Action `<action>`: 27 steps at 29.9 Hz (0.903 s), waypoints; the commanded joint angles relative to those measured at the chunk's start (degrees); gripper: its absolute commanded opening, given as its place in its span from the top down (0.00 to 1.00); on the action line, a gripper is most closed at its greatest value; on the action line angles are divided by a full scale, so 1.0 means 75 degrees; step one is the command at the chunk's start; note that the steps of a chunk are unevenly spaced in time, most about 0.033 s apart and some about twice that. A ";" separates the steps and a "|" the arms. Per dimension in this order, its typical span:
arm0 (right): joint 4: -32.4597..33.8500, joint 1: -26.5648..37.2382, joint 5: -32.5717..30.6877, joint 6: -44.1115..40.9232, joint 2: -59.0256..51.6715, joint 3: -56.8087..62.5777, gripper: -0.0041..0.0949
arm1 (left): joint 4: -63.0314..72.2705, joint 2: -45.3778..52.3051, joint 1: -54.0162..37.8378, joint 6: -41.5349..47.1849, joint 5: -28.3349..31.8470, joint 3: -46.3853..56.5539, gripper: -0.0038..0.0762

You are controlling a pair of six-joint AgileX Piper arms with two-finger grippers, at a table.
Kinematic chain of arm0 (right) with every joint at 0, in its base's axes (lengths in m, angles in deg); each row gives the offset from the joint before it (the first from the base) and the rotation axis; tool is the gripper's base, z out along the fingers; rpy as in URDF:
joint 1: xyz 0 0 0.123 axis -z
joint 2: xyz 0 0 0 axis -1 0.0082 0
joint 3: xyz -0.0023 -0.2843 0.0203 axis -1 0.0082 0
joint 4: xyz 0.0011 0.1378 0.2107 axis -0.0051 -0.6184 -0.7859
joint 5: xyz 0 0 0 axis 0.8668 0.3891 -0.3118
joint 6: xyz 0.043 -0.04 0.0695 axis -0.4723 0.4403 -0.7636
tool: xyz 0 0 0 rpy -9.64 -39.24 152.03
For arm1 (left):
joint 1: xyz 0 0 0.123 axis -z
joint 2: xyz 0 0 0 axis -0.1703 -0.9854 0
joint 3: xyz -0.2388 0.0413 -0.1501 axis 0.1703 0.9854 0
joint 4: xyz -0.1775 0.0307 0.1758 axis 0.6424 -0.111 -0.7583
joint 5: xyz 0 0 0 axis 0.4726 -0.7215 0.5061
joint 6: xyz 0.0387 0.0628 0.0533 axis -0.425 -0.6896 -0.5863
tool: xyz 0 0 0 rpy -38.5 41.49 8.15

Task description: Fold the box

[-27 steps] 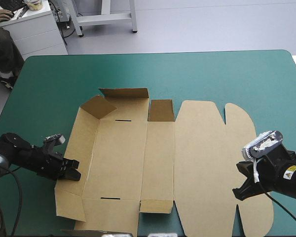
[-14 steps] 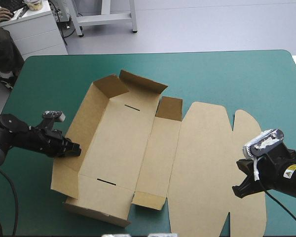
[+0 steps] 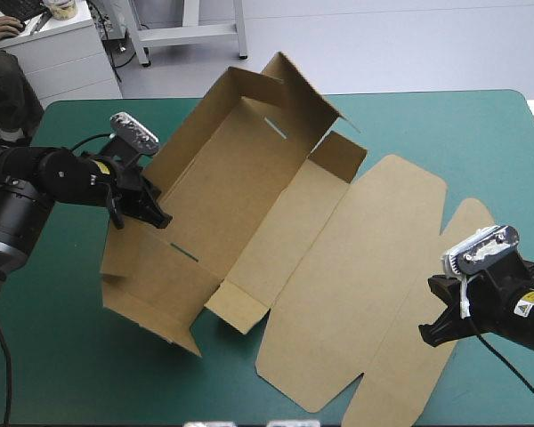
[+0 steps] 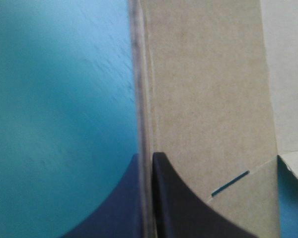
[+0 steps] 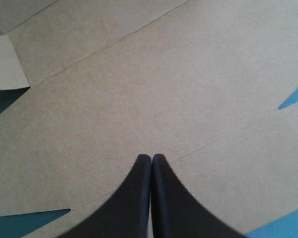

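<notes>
Left gripper (image 3: 156, 216) was pinching the box (image 3: 276, 249) by its long side wall (image 3: 191, 133), about midway along it. In the left wrist view the black fingers were all but pressed together, with the board edge running straight up between them. The teal-green worktop (image 4: 59, 99) was on one side of the board and the brown inner face on the other. A slot (image 4: 230, 183) in the board sat just beside the inner finger.

The box lay skewed to the worktop edges, left of centre. Its tray half was on the left arm's side, with the long wall and far end wall raised. That half looked tipped up toward the left gripper. From the high view I couldn't tell how much of the base was off the cover. The far corner reached past the worktop's far edge in the high view.

The lid panel (image 3: 374, 285) was spread flat toward the right arm, rounded flaps at its outer edge.

Right gripper (image 3: 432, 331) was over the lid panel's outer edge, fingers pressed together into one point with nothing between them. The right wrist view showed only brown board ahead and bits of teal-green cover at the flap cut-outs. I couldn't tell if the tips touched the board.
</notes>
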State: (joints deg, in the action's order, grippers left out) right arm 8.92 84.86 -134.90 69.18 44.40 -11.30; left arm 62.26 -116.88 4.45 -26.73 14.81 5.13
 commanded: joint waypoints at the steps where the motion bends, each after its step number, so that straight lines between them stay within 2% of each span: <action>1: -0.0181 -0.0038 0.0396 -0.0003 0.0017 -0.0257 0.98 | -0.1274 0.0198 0.0917 0.0391 0.1490 -0.0326 0.96; 7: -0.0181 -0.0038 0.0377 -0.0038 0.0017 -0.0257 0.98 | -0.4320 -0.0289 0.2434 0.1071 0.1639 -0.0326 0.96; 14: -0.0181 -0.0038 0.0392 -0.0038 0.0017 -0.0257 0.98 | -0.5837 -0.0880 0.3540 0.1568 0.2024 -0.0310 0.96; 17: -0.0181 -0.0038 0.0338 -0.0084 0.0017 -0.0275 0.98 | -0.6282 -0.0877 0.3824 0.1575 0.2479 -0.0067 0.96; 27: -0.0135 -0.0038 0.0177 -0.0689 0.0017 -0.1013 0.98 | -0.8306 -0.0354 0.4449 0.1872 0.3437 0.1448 0.96</action>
State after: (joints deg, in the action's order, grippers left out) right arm 8.97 84.86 -135.80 64.70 44.40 -15.94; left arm 5.94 -123.31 37.22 -14.08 37.02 15.16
